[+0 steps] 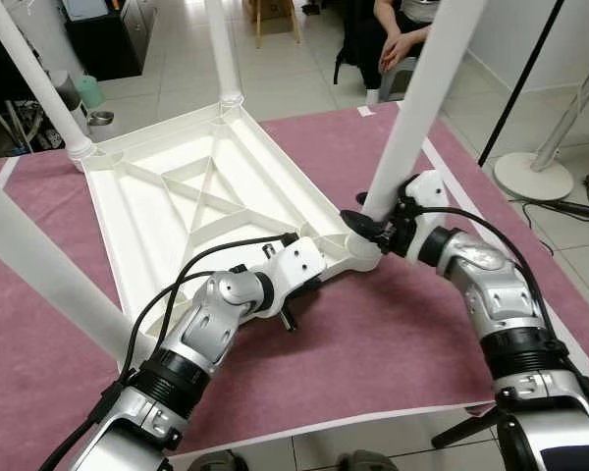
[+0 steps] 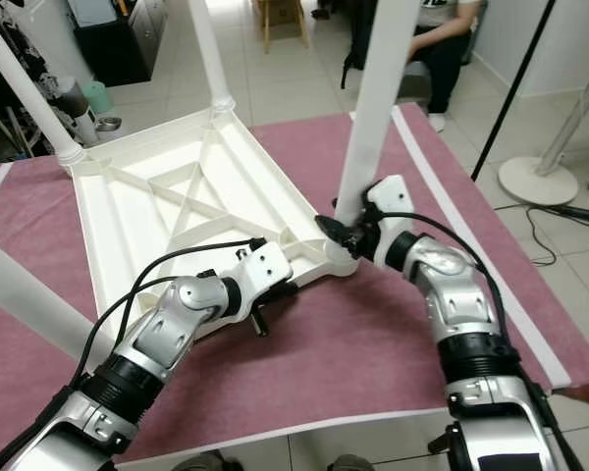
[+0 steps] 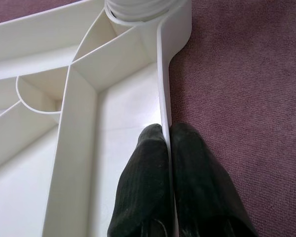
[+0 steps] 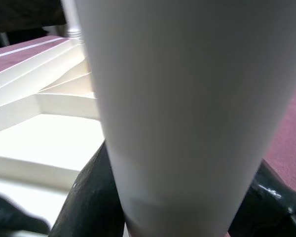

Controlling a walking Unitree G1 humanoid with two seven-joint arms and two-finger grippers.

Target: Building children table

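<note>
A white plastic table top (image 1: 167, 211) lies upside down on a mauve rug (image 1: 373, 343). White legs stand up from its corners: two at the far side (image 1: 39, 88) (image 1: 223, 49) and one at the near left (image 1: 39, 265). My right gripper (image 1: 373, 224) is shut around the base of the fourth leg (image 1: 422, 108), which stands in the near right corner socket (image 1: 361, 253); its black fingers (image 4: 89, 197) hug the leg (image 4: 177, 98). My left gripper (image 3: 166, 129) is shut on the table's thin rim (image 3: 163, 89), close to that same corner.
A person (image 1: 398, 39) sits on a stool beyond the rug. A stand with a round white base (image 1: 533, 177) and cables lie on the tiles to the right. A dark cabinet (image 1: 103, 34), a green cup (image 1: 88, 90) and a metal bowl (image 1: 101, 119) are at the back left.
</note>
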